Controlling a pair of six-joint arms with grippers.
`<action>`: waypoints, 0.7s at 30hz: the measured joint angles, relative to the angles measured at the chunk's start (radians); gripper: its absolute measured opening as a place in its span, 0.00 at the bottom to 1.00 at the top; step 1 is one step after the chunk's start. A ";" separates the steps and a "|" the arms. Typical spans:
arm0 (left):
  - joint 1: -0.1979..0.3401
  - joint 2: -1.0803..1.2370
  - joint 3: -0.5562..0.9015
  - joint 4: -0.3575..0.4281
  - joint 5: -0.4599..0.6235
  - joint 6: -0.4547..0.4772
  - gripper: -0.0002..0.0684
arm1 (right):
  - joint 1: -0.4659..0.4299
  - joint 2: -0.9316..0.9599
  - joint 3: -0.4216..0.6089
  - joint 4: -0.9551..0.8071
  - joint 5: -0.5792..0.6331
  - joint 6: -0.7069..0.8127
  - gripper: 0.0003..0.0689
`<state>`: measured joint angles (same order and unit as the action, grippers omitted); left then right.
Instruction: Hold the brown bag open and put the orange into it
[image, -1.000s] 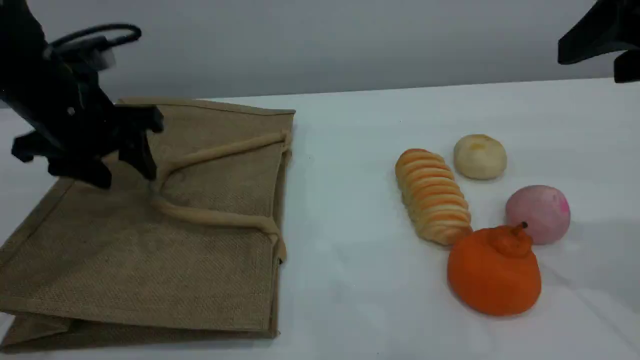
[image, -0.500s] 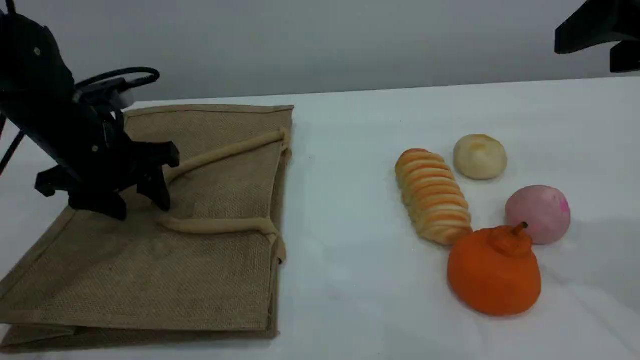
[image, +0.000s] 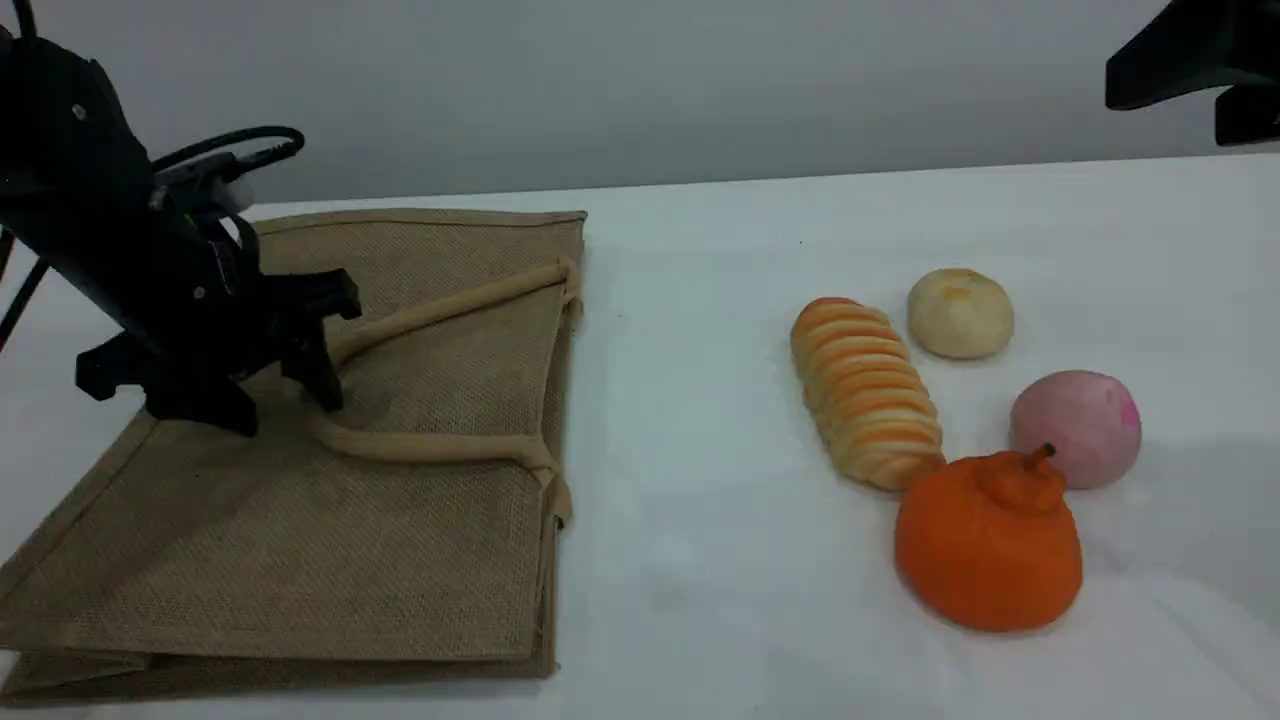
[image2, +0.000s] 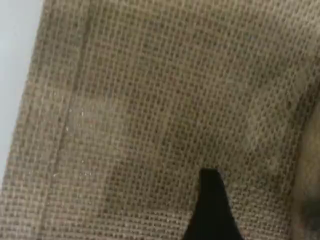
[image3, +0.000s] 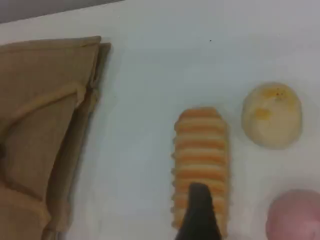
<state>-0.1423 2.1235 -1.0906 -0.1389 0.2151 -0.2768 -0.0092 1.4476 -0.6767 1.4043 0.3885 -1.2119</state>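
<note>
The brown bag (image: 300, 540) lies flat on the left of the table, its mouth edge facing right, and its weave fills the left wrist view (image2: 150, 100). One beige handle (image: 440, 305) loops across its top face. My left gripper (image: 275, 400) is open and low over the bag at the handle's bend, with one finger on each side of it; a dark fingertip (image2: 212, 200) hovers close to the cloth. The orange (image: 985, 550) sits at the front right, untouched. My right gripper (image: 1190, 55) hangs high at the top right, holding nothing; its fingertip (image3: 200, 210) shows above the loaf.
A striped orange-and-cream loaf (image: 865, 395) lies just left of the orange and touches it. A pink ball (image: 1075, 425) is behind the orange and a cream bun (image: 960, 312) farther back. A white cloth covers the table (image: 700, 450).
The left gripper came down and to the right onto the bag at the handle's bend, and the bag's back edge settled flatter. The right arm barely shifted.
</note>
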 joint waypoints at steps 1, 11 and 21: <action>0.000 0.000 0.000 0.001 -0.001 0.000 0.65 | 0.000 0.000 0.000 0.000 0.000 -0.004 0.69; 0.000 0.000 0.000 0.007 -0.012 0.009 0.62 | 0.000 0.000 0.000 0.005 0.000 -0.026 0.69; 0.000 0.020 -0.002 0.007 0.014 0.010 0.35 | 0.000 0.000 0.000 0.005 0.015 -0.026 0.69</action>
<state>-0.1423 2.1430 -1.0925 -0.1323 0.2288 -0.2668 -0.0092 1.4476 -0.6767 1.4090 0.4040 -1.2376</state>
